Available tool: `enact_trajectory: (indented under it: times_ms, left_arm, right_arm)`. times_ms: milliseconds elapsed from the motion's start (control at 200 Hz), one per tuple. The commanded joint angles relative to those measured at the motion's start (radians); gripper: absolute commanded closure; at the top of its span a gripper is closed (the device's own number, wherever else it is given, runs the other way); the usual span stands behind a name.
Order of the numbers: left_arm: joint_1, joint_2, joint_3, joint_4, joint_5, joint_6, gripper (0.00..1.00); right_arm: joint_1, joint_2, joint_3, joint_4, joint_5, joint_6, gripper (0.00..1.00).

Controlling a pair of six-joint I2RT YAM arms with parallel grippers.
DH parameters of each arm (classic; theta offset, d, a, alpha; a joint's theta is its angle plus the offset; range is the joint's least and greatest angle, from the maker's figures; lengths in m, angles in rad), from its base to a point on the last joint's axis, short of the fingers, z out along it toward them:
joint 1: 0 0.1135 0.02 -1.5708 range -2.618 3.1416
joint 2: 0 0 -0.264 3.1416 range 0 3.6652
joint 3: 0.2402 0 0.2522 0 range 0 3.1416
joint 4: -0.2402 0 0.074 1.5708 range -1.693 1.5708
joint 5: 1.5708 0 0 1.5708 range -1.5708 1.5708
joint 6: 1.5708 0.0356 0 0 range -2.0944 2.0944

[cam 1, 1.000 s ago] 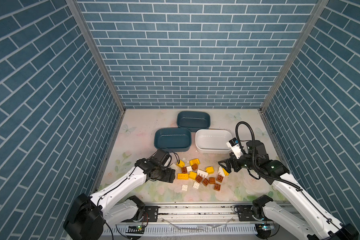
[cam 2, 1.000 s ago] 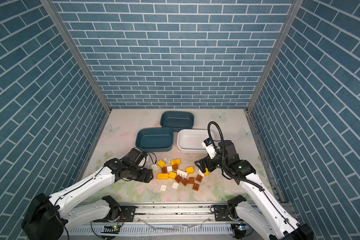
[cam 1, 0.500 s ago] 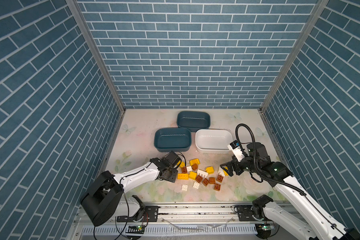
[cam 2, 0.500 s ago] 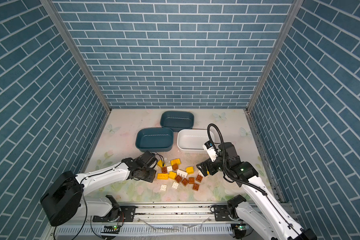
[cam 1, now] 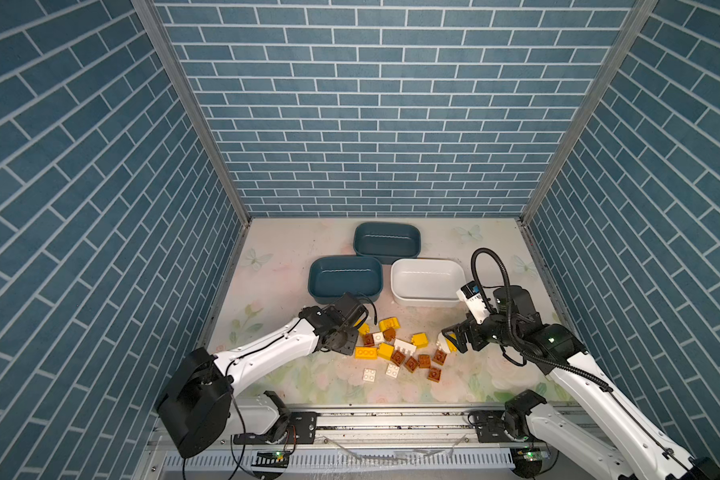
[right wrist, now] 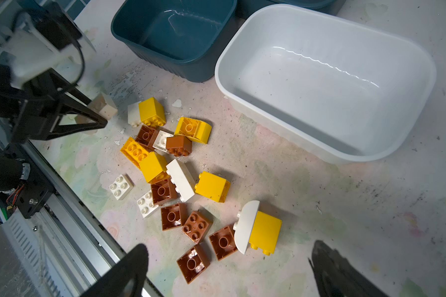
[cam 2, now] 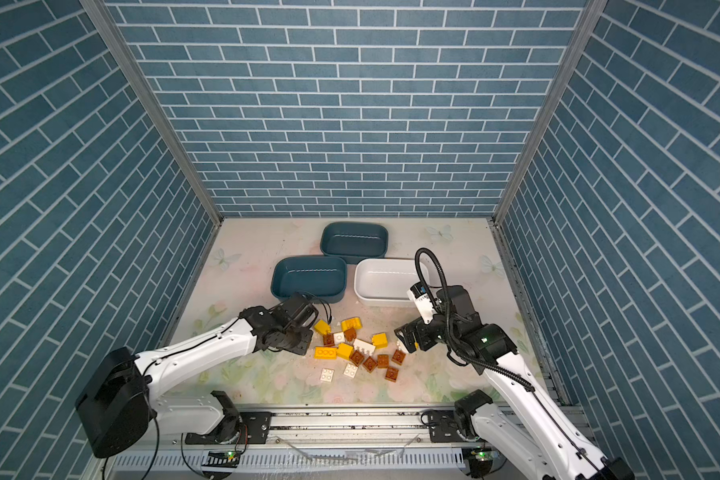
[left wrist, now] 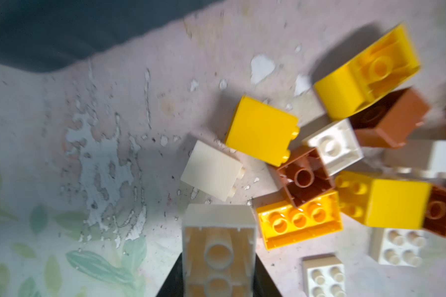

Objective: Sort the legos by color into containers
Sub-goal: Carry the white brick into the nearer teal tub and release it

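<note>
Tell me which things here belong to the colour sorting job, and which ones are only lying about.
Belong to the job: loose legos; cream brick in the left gripper; open right gripper; near teal tub; far teal tub; white tub.
Only lying about: floral tabletop; front rail; brick-pattern walls.

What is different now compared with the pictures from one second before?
The left gripper edged toward the lego pile and closed on a cream brick at its left edge. The right gripper stayed open over the pile's right end; the white tub stayed empty.
</note>
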Motion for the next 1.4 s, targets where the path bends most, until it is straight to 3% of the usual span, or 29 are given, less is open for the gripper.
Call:
enact_trajectory:
  times_ms: [0, 250, 470, 795, 920, 1095, 1395]
  left_arm:
    - [0.029, -0.031, 0.088, -0.161, -0.042, 0.034, 0.65]
    - [0.236, 0.086, 0.317, -0.176, -0.033, 0.155, 0.65]
    - [0.382, 0.259, 0.41, -0.057, -0.085, 0.119, 0.66]
    - [0.463, 0.5, 0.508, 0.079, -0.083, 0.098, 0.67]
    - [0.467, 0.548, 0.539, 0.077, -0.081, 0.102, 0.6]
    - [0.467, 0.525, 0.543, 0.021, -0.061, 0.086, 0.39]
    - [0.442, 0.274, 0.378, -0.077, 0.037, -0.028, 0.35]
  right_arm:
    - [0.006, 0.012, 0.046, 0.032, 0.007, 0.009, 0.01]
    - [0.006, 0.065, 0.071, 0.126, -0.001, 0.024, 0.01]
    - [0.006, 0.099, 0.092, 0.149, 0.017, 0.021, 0.01]
    - [0.005, 0.103, 0.111, 0.109, 0.069, 0.002, 0.01]
    - [0.004, 0.102, 0.109, 0.097, 0.074, -0.001, 0.01]
    - [0.005, 0.096, 0.1, 0.093, 0.072, 0.002, 0.01]
    - [0.004, 0.117, 0.093, 0.098, 0.06, 0.0, 0.01]
